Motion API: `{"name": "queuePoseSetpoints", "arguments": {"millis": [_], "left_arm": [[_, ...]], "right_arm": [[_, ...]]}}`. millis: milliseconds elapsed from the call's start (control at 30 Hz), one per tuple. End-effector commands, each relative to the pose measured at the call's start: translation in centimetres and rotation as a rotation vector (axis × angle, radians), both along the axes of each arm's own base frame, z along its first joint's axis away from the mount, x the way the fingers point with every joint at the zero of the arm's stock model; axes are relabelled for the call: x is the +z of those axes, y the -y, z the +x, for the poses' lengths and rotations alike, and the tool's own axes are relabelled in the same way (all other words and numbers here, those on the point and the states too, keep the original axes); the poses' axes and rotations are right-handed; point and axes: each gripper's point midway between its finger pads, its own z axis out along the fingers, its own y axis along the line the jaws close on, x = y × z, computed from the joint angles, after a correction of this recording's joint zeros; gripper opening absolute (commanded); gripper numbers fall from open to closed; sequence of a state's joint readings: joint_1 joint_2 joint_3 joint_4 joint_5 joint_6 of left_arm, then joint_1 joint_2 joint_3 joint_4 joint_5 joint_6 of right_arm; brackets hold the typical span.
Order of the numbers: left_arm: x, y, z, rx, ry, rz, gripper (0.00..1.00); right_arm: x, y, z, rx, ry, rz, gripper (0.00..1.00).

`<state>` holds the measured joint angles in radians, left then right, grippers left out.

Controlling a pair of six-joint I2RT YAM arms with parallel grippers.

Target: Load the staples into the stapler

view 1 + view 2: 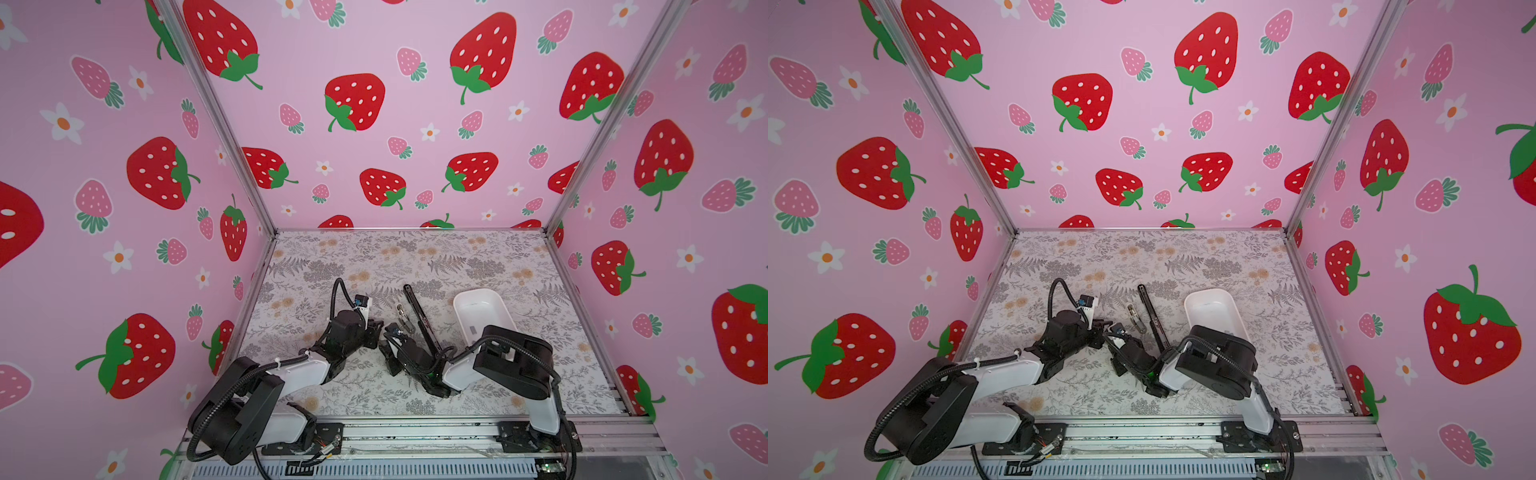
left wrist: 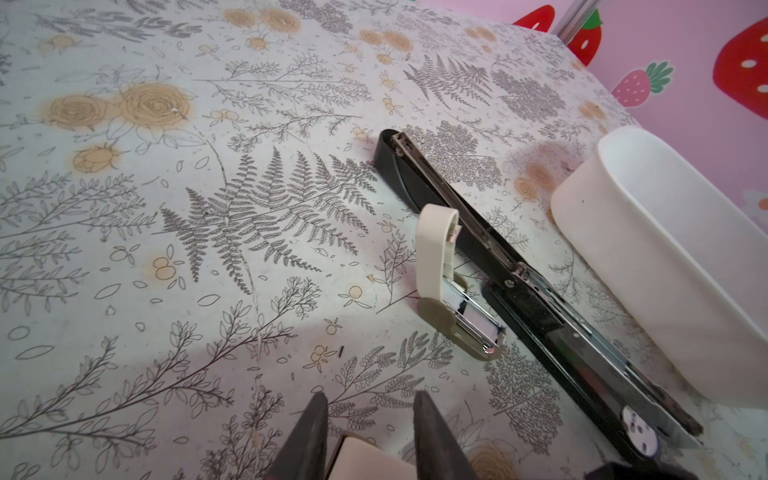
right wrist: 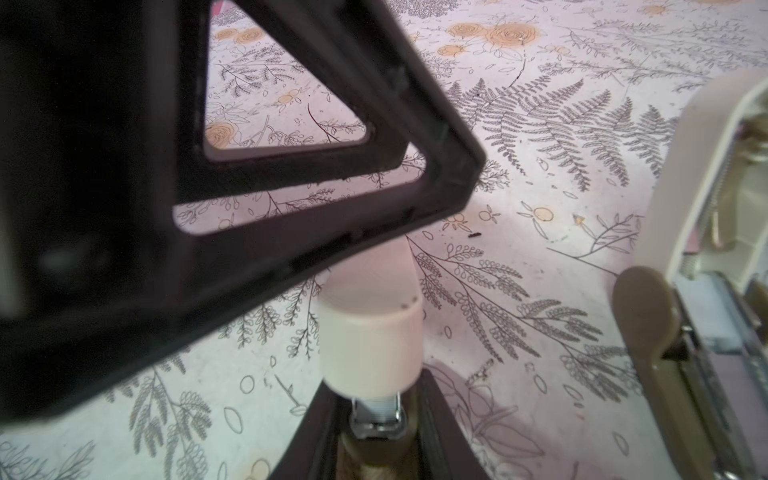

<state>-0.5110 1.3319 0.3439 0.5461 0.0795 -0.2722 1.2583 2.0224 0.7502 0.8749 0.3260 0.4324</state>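
R gripper (image 3: 377, 399): jaws nearly closed, clamped on base of small pink stapler (image 3: 370, 340); metal channel shows betw. its two fingers. Held low over table (image 2: 166, 257), mid-workspace, betw. the two arms.

Staples (image 3: 376, 406): short grey ridged strip, looks seated in the pink stapler's channel, just under near end of lid. Only R wrist view shows it; too small to find in top views.

L gripper (image 2: 370, 395): jaws part open, astride the pink lid, one finger each side. Can't tell if fingers pinch the lid or only bracket it.

Key relation: long axis of strip + channel runs out from R jaws toward L gripper. L fingers sit across that axis, over the lid. L arm nearer lid; R arm has base. Lid end stands slightly off channel, strip visible in the gap.

Judgement: strip in, lid not yet shut. Next prob. = lid pressed down while R steadies base. Risk: strip rides up, jams.

Also on table, apart from both grippers: beige stapler (image 2: 440, 266), open; black stapler (image 2: 519, 291), opened flat just beside it; white tray (image 2: 623, 270) beyond.
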Motion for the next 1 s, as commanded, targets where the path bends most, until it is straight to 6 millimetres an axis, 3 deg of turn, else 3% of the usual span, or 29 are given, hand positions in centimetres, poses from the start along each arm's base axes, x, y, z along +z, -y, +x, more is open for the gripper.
{"name": "queuePoseSetpoints", "arguments": {"millis": [0, 167, 533, 833, 967], "left_arm": [[0.7, 0.2, 0.4, -0.014, 0.075, 0.036, 0.37], [0.6, 0.3, 0.4, -0.016, 0.082, 0.046, 0.37], [1.3, -0.1, 0.1, -0.008, 0.132, 0.047, 0.37], [2.1, -1.3, -0.5, 0.018, 0.187, 0.062, 0.35], [1.8, -1.9, -1.0, 0.053, 0.17, 0.04, 0.35]], "right_arm": [[-4.5, 2.6, -0.6, -0.026, -0.064, -0.14, 0.24], [-3.9, 2.9, -0.5, -0.032, -0.053, -0.131, 0.3], [0.1, 3.0, -0.7, -0.017, -0.031, -0.078, 0.5], [5.0, 3.8, -0.8, -0.016, 0.021, -0.025, 0.43], [7.1, 3.0, -1.0, 0.025, 0.043, 0.006, 0.39]]}}
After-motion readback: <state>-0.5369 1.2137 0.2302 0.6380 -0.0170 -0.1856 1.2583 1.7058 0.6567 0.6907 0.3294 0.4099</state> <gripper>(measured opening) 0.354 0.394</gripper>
